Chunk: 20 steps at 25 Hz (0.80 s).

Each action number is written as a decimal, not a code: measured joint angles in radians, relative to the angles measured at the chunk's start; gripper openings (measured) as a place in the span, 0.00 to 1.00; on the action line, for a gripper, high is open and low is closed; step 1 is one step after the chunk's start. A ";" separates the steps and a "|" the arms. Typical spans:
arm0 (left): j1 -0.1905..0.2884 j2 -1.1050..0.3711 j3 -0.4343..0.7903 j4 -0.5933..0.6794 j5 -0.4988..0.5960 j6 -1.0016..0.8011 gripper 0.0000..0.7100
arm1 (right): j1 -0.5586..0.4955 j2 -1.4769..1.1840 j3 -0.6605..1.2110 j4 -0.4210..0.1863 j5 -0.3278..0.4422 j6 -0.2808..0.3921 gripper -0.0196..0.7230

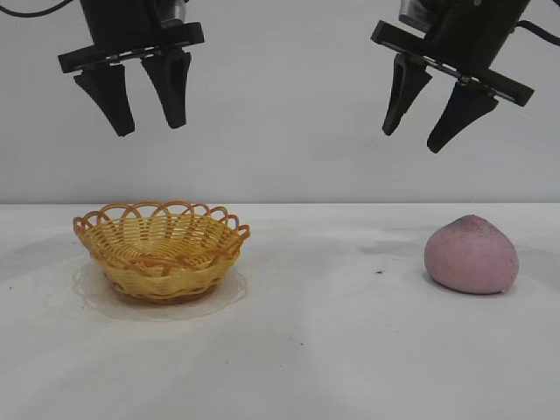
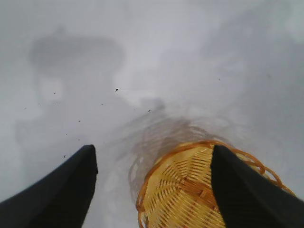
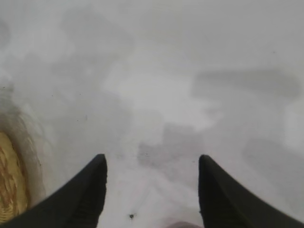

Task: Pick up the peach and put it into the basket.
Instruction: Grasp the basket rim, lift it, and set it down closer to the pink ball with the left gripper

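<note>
The peach [image 1: 471, 255], a dusty pink rounded lump, lies on the white table at the right. The basket [image 1: 161, 247], yellow weave with an orange looped rim, stands at the left and holds nothing. My right gripper [image 1: 411, 142] hangs open and empty high above the table, a little left of the peach. My left gripper [image 1: 150, 129] hangs open and empty high above the basket. The left wrist view shows the basket [image 2: 190, 190] between my open fingers [image 2: 61, 190]. The right wrist view shows bare table between open fingers [image 3: 80, 194], a sliver of the peach [image 3: 178, 224] and the basket's edge [image 3: 9, 185].
The white table [image 1: 315, 350] has a few small dark specks, one [image 1: 379, 272] left of the peach. A plain white wall stands behind.
</note>
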 joint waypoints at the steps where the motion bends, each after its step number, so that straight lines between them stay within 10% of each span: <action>1: 0.000 0.000 0.000 0.000 0.000 0.000 0.68 | 0.000 0.000 0.000 0.000 0.000 0.000 0.51; 20: 0.000 0.000 0.000 -0.010 0.084 0.261 0.68 | 0.000 0.000 0.000 0.000 0.000 0.000 0.51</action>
